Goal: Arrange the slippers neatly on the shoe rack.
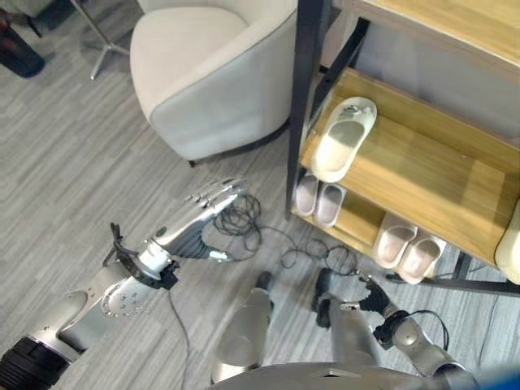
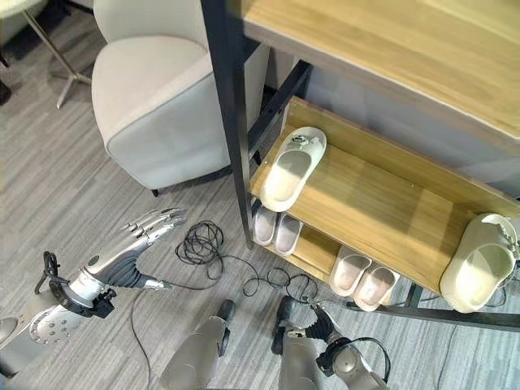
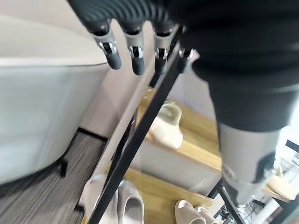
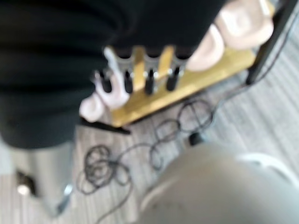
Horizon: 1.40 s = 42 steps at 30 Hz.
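Note:
One cream slipper (image 1: 345,136) lies at the left end of the rack's middle shelf (image 1: 422,175), toe toward the front. A second cream slipper (image 2: 483,264) rests at that shelf's right end. Two pinkish pairs (image 1: 318,199) (image 1: 409,246) stand on the bottom shelf. My left hand (image 1: 199,213) hovers over the floor to the left of the rack's black post (image 1: 305,97), open with straight fingers (image 3: 135,51) and holding nothing. My right hand (image 1: 370,296) hangs low in front of the bottom shelf, its fingers (image 4: 135,77) relaxed and bare.
A beige armchair (image 1: 211,73) stands close to the rack's left side. Above the slippers runs the rack's wooden top shelf (image 2: 390,49). The metal foot of a stand (image 1: 101,41) shows on the grey floor at the far left.

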Tool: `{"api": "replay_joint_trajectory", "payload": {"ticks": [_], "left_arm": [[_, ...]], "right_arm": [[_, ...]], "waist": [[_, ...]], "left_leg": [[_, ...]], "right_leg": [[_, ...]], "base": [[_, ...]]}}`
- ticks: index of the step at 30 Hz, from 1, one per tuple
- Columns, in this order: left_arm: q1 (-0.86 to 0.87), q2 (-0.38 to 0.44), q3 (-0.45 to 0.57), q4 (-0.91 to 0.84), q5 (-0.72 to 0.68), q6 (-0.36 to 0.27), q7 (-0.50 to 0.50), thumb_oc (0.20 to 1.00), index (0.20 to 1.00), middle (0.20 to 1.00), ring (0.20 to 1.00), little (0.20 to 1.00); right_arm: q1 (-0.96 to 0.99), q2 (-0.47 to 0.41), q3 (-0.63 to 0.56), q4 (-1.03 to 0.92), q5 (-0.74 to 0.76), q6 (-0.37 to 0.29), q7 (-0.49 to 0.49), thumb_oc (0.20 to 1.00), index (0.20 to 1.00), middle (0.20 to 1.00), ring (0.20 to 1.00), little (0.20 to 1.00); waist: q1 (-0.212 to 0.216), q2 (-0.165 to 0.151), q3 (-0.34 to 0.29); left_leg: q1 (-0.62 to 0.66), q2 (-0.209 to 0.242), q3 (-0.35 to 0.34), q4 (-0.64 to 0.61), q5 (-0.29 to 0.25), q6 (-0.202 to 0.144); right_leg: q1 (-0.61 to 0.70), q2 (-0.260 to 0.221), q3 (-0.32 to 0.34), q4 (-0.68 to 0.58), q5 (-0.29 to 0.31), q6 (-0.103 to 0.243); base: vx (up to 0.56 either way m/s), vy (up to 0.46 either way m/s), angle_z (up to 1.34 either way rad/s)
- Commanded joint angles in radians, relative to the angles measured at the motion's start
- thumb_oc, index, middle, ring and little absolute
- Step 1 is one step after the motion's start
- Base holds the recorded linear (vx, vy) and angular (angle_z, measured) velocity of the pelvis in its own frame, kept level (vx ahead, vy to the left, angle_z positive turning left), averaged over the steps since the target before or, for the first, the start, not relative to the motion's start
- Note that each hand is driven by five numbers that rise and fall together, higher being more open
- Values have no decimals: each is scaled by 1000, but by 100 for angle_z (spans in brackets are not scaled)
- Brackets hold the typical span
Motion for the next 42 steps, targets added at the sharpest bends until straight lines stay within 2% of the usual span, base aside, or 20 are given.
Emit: {"api": "replay_joint_trajectory", "payload": {"ticks": [1,3,4,7,11,16,22,27,31,32,35,36,37,42], "left_arm": [[16,26,1,-134,25,-58,14,1000,1000,1000,1000,1000],[13,20,25,-180,16,-64,16,1000,1000,1000,1000,1000],[4,-9,36,-205,-1,-72,36,1000,1000,1000,1000,1000],[-27,-41,10,-196,-4,-70,55,1000,1000,1000,1000,1000],[-161,-95,-108,-159,35,-55,55,1000,1000,1000,1000,1000],[-219,-125,-199,-142,9,-61,14,1000,1000,1000,1000,1000],[-161,-104,-250,-108,-137,-60,-100,1000,1000,1000,1000,1000],[-106,-94,-254,-81,-129,-56,-136,1000,1000,1000,1000,1000],[-85,-138,-275,-45,-88,-53,-134,1000,1000,1000,1000,1000],[-66,-189,-279,-13,-82,-46,-119,1000,1000,1000,1000,1000],[-57,-240,-290,34,-69,-31,-103,1000,1000,1000,1000,1000],[-43,-274,-289,53,-88,-23,-105,1000,1000,1000,1000,1000],[-8,-371,-285,103,-191,11,-112,1000,1000,1000,1000,1000],[-2,-490,-303,178,-243,64,-104,1000,1000,1000,1000,1000]], "right_arm": [[47,2,-7,-9,-19,-9,-5,1000,1000,1000,1000,1000],[54,9,-7,8,-26,-4,-2,1000,1000,1000,1000,1000],[59,17,-4,23,-28,0,0,1000,1000,1000,1000,1000],[59,21,-4,38,-29,6,-3,1000,1000,1000,1000,1000],[60,27,-7,49,-23,12,-7,1000,1000,1000,1000,1000],[71,28,-18,61,-27,20,-13,1000,1000,1000,1000,1000],[84,21,-54,92,-26,28,-18,1000,1000,1000,1000,1000],[92,18,-66,113,-29,30,-22,1000,1000,1000,1000,1000],[88,24,-69,126,-29,31,-31,1000,1000,1000,1000,1000],[90,34,-68,121,-25,30,-37,1000,1000,1000,1000,1000],[88,37,-69,123,-24,32,-46,1000,1000,1000,1000,1000],[86,39,-71,121,-22,35,-50,1000,1000,1000,1000,1000],[85,47,-79,123,-14,43,-62,1000,1000,1000,1000,1000],[94,61,-92,132,-2,50,-89,1000,1000,1000,1000,1000]], "waist": [[-22,29,-70],[-25,37,-87],[-30,43,-101],[-41,48,-111],[-69,56,-137],[-87,63,-162],[-100,81,-181],[-106,90,-187],[-113,93,-195],[-115,89,-199],[-118,88,-199],[-118,88,-198],[-121,86,-193],[-129,80,-186]], "left_leg": [[9,58,61,-136,72,-47],[28,59,64,-146,69,-49],[46,61,67,-154,69,-50],[68,63,70,-164,66,-50],[131,65,88,-194,63,-50],[200,66,101,-226,57,-49],[271,68,120,-247,47,-49],[307,66,124,-262,45,-50],[313,63,128,-268,55,-49],[316,65,133,-269,55,-49],[322,67,135,-271,54,-49],[324,68,137,-269,54,-48],[326,68,137,-268,54,-47],[329,69,136,-275,57,-43]], "right_leg": [[45,-31,34,60,-129,92],[58,-27,41,55,-132,92],[70,-24,45,50,-134,91],[87,-22,51,42,-135,90],[141,-9,59,8,-133,90],[200,-2,69,-31,-133,88],[270,5,81,-72,-133,87],[310,6,82,-100,-133,86],[326,7,81,-128,-119,85],[334,9,84,-138,-118,83],[342,12,89,-148,-117,80],[344,13,91,-148,-117,79],[346,15,92,-149,-116,75],[349,20,95,-158,-113,70]], "base": [[50,-22,-4],[59,-23,-3],[47,-17,-1],[74,-21,-7],[72,-32,-12],[89,-34,-11],[75,-20,-11],[28,-13,-7],[-1,-8,0],[2,-26,-3],[6,-33,-3],[-7,-54,-6],[-12,-51,-3],[-6,-41,-2]]}}
